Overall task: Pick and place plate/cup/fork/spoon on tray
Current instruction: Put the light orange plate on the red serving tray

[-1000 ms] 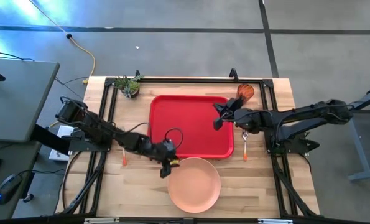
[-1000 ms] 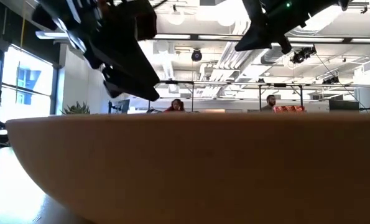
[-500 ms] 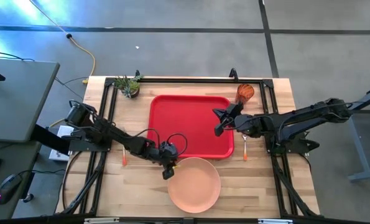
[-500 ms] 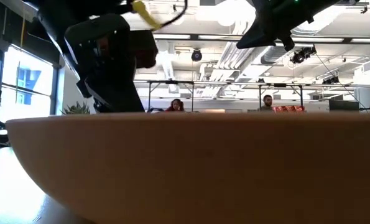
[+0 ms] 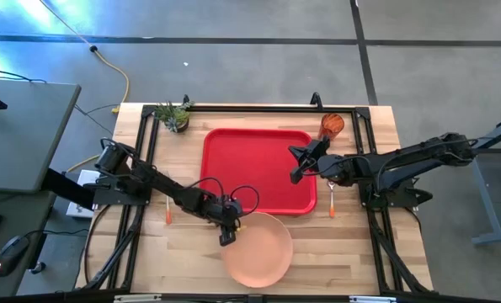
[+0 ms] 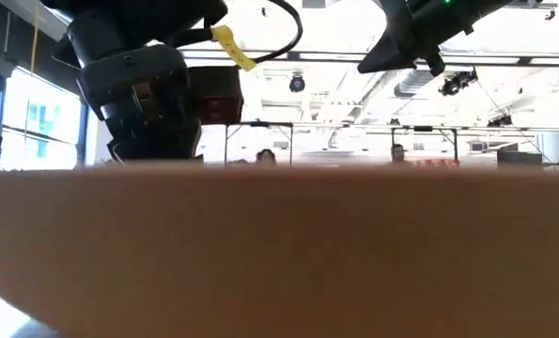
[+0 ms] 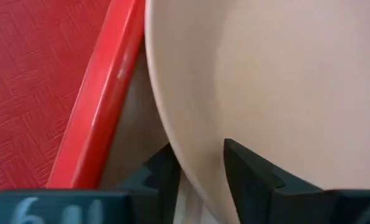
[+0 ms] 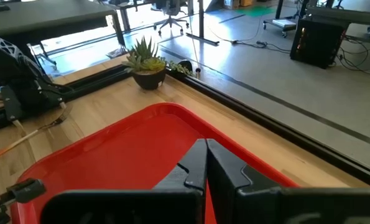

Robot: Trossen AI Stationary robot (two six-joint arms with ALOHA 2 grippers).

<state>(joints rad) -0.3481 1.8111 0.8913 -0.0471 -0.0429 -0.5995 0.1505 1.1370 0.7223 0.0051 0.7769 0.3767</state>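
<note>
Early stage of loading: tray (image 5: 258, 171) lying bare at table centre, nothing yet placed on it.

Left gripper (image 5: 226, 232) closing on the rim of the plate (image 5: 257, 250), one finger (image 7: 250, 174) over the rim and the other beneath it, as seen in the left wrist view. Plate just off the tray's near edge, at most barely overlapping the near rim; whether lifted clear of the table cannot be told.

Right gripper (image 5: 295, 164) hovering over the tray's right edge, fingers pressed together and holding nothing.

Cup (image 5: 331, 125) standing off the tray near its far right corner. One utensil (image 5: 331, 202) lying beside the tray's right edge, another (image 5: 167, 213) well to its left; fork or spoon not discernible.

Judged progress: plate being grasped but undelivered; cup and both utensils left to move.
</note>
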